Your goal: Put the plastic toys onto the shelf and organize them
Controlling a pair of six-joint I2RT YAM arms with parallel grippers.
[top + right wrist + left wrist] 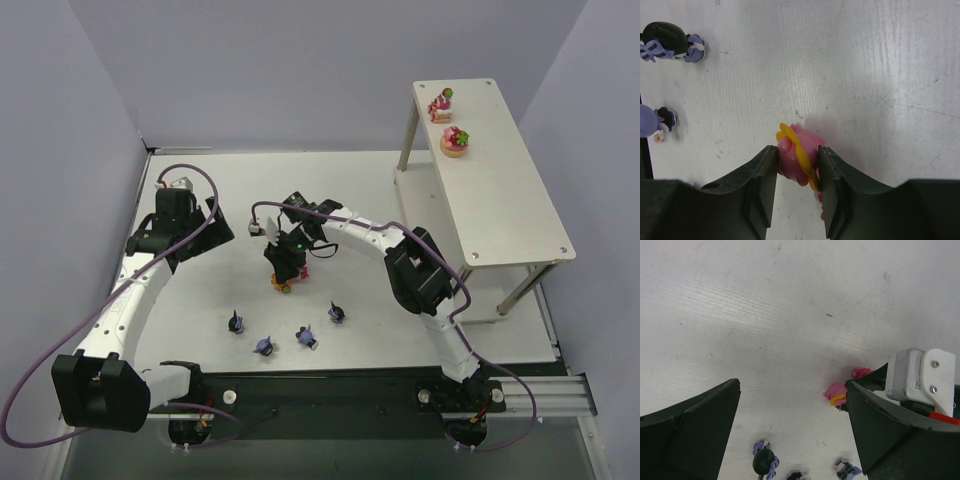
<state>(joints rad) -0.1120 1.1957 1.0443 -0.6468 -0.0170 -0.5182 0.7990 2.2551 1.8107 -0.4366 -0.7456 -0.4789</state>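
Observation:
My right gripper (797, 150) is shut on a pink toy with a yellow flower-like rim (790, 158), both fingers pressing its sides just above the tabletop. From above, this grip (285, 281) is at mid-table, with a second pink toy (304, 270) right beside it. Two bright toys (441, 103) (456, 141) stand on the far end of the shelf's top board (520, 200). Several dark blue-purple toys (236, 322) (264, 346) (307, 338) lie near the front. My left gripper (792, 385) hovers open and empty to the left (215, 228), with the pink toy (836, 391) visible past its right finger.
The shelf stands at the right on slim legs (408, 135) with a lower board under it. The right arm's wrist camera housing (922, 375) sits close to the left gripper's right finger. Dark toys (670, 45) (657, 122) lie in front of the right gripper. Purple walls enclose the table.

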